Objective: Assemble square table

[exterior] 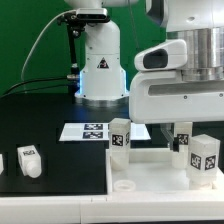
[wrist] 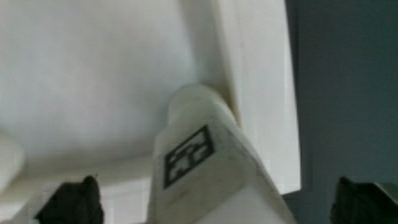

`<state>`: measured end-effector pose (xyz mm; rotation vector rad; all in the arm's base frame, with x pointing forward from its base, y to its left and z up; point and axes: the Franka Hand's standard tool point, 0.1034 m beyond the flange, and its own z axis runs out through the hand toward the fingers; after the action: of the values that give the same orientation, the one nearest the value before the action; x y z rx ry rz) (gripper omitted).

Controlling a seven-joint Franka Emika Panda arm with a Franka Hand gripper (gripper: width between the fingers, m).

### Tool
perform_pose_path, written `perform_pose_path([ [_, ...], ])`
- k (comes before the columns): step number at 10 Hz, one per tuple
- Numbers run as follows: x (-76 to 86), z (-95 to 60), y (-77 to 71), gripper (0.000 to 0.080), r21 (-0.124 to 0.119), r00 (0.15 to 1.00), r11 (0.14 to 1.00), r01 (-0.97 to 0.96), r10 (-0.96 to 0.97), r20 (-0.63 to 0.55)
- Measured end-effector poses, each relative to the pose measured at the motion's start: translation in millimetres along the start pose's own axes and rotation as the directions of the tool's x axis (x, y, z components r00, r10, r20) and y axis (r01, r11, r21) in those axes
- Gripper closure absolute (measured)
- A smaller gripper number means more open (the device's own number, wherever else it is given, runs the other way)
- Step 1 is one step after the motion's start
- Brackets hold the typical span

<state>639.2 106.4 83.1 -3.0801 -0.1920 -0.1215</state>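
The square table's flat white top (exterior: pixel 150 185) lies at the front of the exterior view. One white tagged leg (exterior: pixel 120 135) stands at its far left corner and another (exterior: pixel 205 160) at its right side. A third leg (exterior: pixel 183 143) stands under my gripper (exterior: pixel 165 133). In the wrist view that leg (wrist: pixel 205 160) rises between the two dark fingertips (wrist: pixel 71 203) near the top's edge (wrist: pixel 249 90). My gripper (wrist: pixel 217 203) is open, and both jaws stand clear of the leg. A loose leg (exterior: pixel 30 160) lies on the black table at the exterior view's left.
The marker board (exterior: pixel 88 130) lies flat on the black table behind the top. The robot's white base (exterior: pixel 100 60) stands at the back with cables running to the exterior view's left. A round socket (exterior: pixel 125 185) shows near the top's front left.
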Motion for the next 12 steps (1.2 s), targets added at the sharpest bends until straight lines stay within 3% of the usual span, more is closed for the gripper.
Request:
perform_pose_path([
  [1, 1.2, -0.3, -0.2, 0.0151, -0.002, 0.997, 0.997, 0.082, -0.082, -0.007],
  [2, 0.8, 0.1, 0.3, 0.0272, -0.003, 0.996, 0.996, 0.084, -0.084, -0.006],
  [3, 0.6, 0.3, 0.3, 0.0272, -0.002, 0.998, 0.998, 0.063, -0.063, -0.005],
  [4, 0.6, 0.4, 0.3, 0.0424, -0.002, 0.999, 0.999, 0.052, -0.052, -0.005],
  [5, 0.5, 0.5, 0.1, 0.0515, -0.002, 1.000, 1.000, 0.020, -0.020, -0.005],
  [8, 1.4, 1.0, -2.3, 0.0515, 0.002, 0.964, 0.964, -0.265, 0.265, -0.019],
  [10, -0.2, 1.8, -3.6, 0.0515, 0.000, 0.803, 0.804, -0.595, 0.595, -0.039],
  [12, -0.8, 2.7, -4.8, 0.0515, 0.009, 0.531, 0.532, -0.847, 0.846, -0.047],
])
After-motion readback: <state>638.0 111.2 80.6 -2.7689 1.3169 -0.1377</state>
